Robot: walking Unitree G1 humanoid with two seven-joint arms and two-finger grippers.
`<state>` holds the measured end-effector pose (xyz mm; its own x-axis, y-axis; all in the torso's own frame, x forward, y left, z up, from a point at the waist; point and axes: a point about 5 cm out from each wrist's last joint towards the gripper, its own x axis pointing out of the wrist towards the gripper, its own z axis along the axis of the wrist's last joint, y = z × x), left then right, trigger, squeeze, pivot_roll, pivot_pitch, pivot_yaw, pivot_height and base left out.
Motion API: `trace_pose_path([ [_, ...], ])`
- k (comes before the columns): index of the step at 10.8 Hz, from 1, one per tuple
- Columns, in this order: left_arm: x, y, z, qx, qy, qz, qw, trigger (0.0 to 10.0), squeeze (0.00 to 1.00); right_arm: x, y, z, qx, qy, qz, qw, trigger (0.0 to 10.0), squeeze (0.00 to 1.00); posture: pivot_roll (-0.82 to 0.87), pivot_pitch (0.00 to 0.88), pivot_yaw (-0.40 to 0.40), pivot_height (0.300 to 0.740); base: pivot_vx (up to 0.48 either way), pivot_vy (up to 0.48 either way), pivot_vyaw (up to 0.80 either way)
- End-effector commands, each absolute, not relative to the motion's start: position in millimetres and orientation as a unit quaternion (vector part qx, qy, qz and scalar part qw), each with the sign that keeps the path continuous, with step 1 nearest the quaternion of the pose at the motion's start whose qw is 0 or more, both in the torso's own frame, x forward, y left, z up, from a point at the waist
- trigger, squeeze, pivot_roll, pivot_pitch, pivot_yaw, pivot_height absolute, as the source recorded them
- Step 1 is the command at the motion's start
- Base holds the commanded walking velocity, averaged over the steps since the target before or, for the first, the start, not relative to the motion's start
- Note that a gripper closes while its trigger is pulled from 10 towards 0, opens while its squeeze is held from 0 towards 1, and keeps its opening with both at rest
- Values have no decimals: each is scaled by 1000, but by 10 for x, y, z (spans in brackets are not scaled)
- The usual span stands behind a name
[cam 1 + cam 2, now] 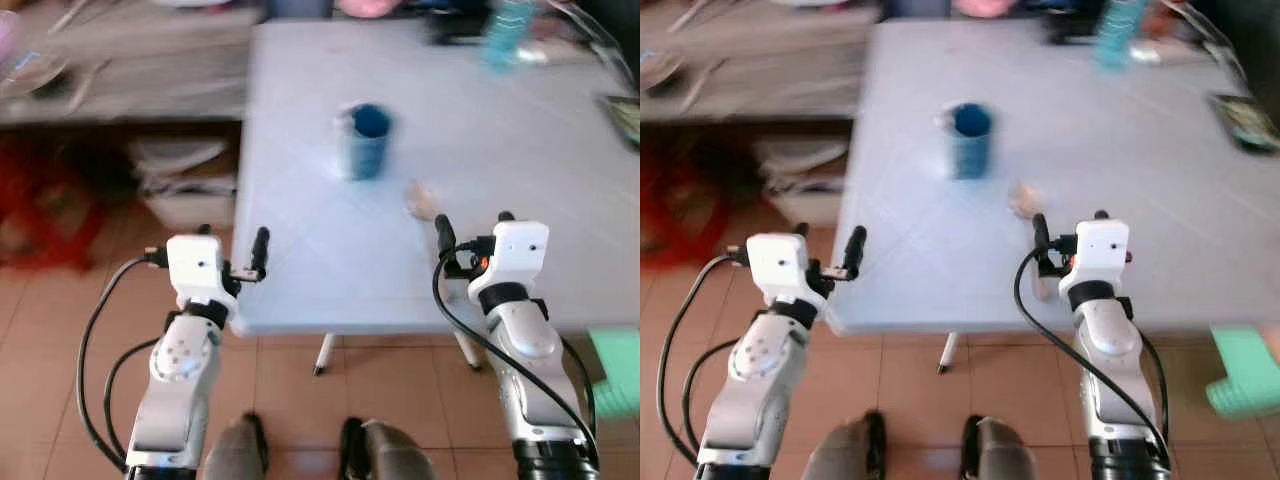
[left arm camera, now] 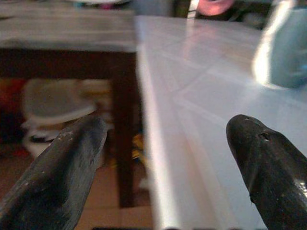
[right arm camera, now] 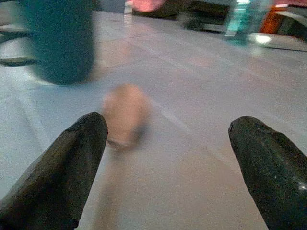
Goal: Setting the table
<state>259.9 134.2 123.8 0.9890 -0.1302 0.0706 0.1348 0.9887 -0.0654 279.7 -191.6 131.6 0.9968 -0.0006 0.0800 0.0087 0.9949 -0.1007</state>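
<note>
Standing at the near edge of a pale grey square desk (image 1: 520, 150), the robot is seen with both arms raised and nothing held. The left gripper (image 2: 163, 167) is poised at the desk's near left corner, its fingers (image 2: 62, 167) spread wide, one over the desk top and one out over the tiled floor (image 1: 60, 300). The right gripper (image 3: 168, 163) is held low over the desk's near edge, its fingers likewise spread wide and aimed at a small pale pinkish object (image 3: 125, 115) lying just ahead of them; blur keeps its kind from being told. A blue cylindrical cup (image 1: 366, 140) is set upright further in, near the middle of the desk, apart from the pinkish object. A blurred teal bottle (image 1: 510, 32) is seen at the far edge, and a grey-topped side table (image 1: 120, 70) stands to the left of the desk.

The cup is judged light, stiff and probably smooth-walled, so some slip is to be expected; a grip across the middle of its wall, below the rim, is thought soundest. The small object appears light and is best pinched across its width.
</note>
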Motion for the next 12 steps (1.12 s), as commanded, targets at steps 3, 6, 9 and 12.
trace_pose_path([
  [3, 2538, 1397, 1251, -25, -28, -59, 998, 10000, 0, 2767, -1930, 1228, -51, -11, 4, 999, 10000, 0, -19, 226, 14, 740, 0, 0, 0],
  [6, 2518, 1418, 1251, -24, -23, -63, 997, 10000, 0, 2638, -1952, 1133, -63, 14, -2, 998, 10000, 0, -24, 235, 12, 740, 0, 0, 0],
  [9, 2505, 1424, 1266, -14, -20, -85, 996, 10000, 0, 2580, -1989, 1203, -51, 17, -1, 999, 10000, 0, -27, 245, 7, 740, 0, 0, 0],
  [12, 2449, 1384, 1227, -8, -5, -125, 992, 10000, 0, 2450, -2072, 1186, -16, 49, 13, 999, 10000, 0, -33, 251, 16, 740, 0, 0, 0],
])
